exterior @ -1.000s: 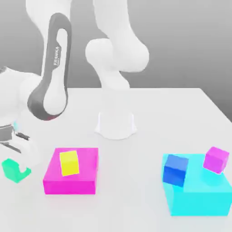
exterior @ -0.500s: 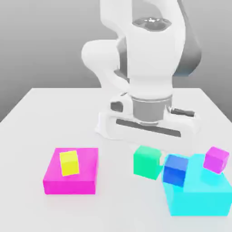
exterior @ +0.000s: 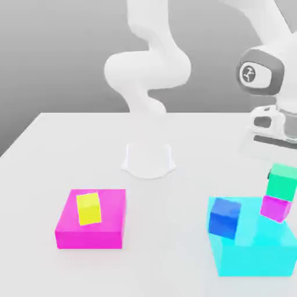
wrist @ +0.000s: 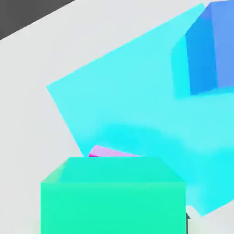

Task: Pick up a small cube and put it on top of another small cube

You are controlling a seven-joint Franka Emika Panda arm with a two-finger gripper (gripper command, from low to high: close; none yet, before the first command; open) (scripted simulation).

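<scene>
On the desk's [exterior: 69, 139] right side, the small teal-green cube [exterior: 282, 180] sits atop the small magenta-purple cube [exterior: 274, 207] on the cyan block [exterior: 249, 255], apparently slightly off-centre, so the tool [exterior: 277, 155], whose spread I cannot tell, should rise straight up.

The small teal-green cube [exterior: 283, 180], small magenta-purple cube [exterior: 275, 207] and pale grey bench [exterior: 69, 151] look plain, smooth and matt.
</scene>
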